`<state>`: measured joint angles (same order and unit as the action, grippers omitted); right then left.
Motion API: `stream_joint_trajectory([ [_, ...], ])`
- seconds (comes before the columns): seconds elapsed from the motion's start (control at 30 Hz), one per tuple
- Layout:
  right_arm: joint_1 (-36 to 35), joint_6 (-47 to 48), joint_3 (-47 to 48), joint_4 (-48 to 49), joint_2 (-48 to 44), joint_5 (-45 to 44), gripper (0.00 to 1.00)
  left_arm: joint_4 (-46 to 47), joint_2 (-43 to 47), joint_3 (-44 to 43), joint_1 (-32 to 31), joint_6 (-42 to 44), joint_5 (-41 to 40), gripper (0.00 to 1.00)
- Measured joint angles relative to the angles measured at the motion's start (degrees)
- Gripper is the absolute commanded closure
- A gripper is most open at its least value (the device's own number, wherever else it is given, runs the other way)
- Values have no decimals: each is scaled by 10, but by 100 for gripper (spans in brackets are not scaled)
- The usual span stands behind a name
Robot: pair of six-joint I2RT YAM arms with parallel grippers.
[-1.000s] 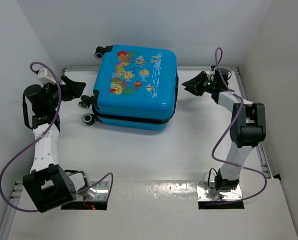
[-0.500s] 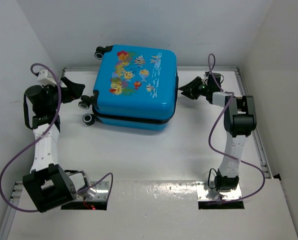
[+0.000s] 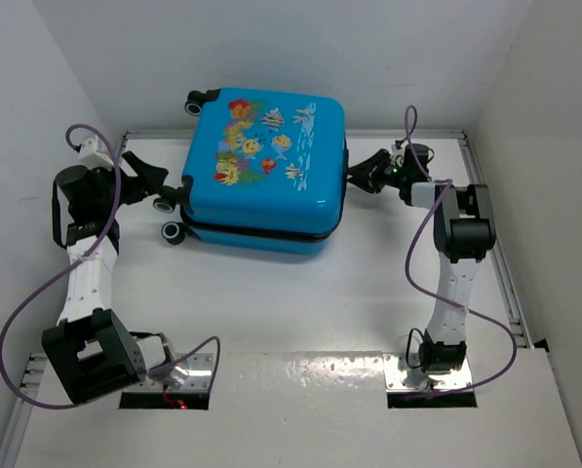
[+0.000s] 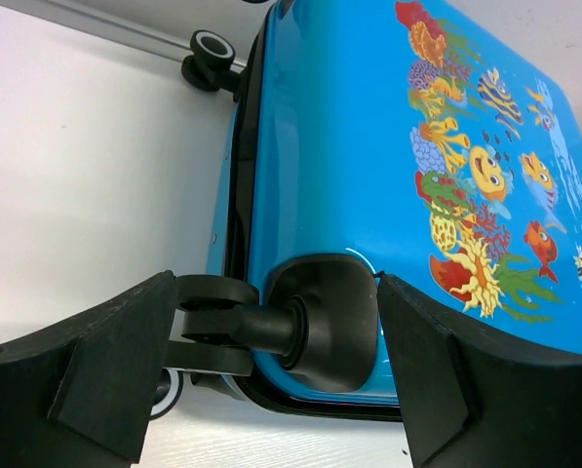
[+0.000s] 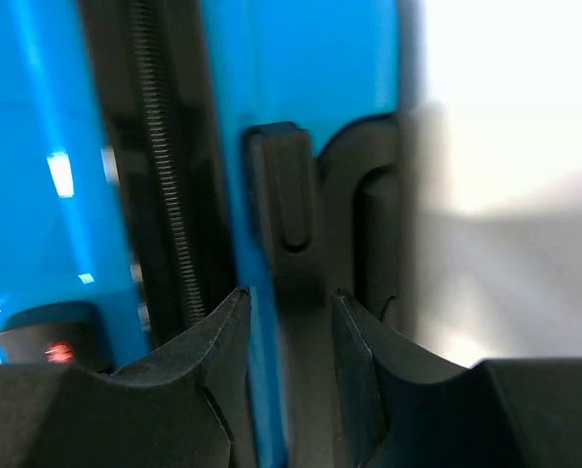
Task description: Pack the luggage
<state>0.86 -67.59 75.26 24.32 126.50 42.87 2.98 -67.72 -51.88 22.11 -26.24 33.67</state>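
The luggage (image 3: 261, 166) lies flat and zipped shut at the back of the table, fish print up. My left gripper (image 3: 162, 183) is at its left corner. In the left wrist view this gripper (image 4: 281, 341) is open wide, and a black caster wheel (image 4: 208, 327) with its housing stands between the fingers (image 4: 115, 370). My right gripper (image 3: 356, 178) is against the luggage's right side. In the right wrist view its jaws (image 5: 289, 297) stand a narrow gap apart, with a black handle strip (image 5: 283, 195) of the blue shell (image 5: 37, 146) in line with that gap. The view is blurred; contact cannot be told.
Two more wheels show on the luggage's left side, one at the back (image 3: 195, 100) and one in front (image 3: 174, 232). A metal rail (image 3: 510, 292) runs along the table's right edge. White walls close in on the left, back and right.
My right gripper has moved left until it reaches the luggage's side. My left gripper has moved down a little, around the caster wheel. The luggage has stayed in place.
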Motion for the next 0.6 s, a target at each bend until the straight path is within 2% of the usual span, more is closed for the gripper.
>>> stream_joint_trajectory([
  [0.2,0,-24,3,33,31,26,62,-1,-2,0,-4,-1,-5,13],
  [0.37,-1,-64,14,98,66,57,62,-4,-10,0,-4,-6,-5,13],
  [0.6,1,-157,20,217,106,99,74,-7,-11,0,-3,-21,-5,13],
])
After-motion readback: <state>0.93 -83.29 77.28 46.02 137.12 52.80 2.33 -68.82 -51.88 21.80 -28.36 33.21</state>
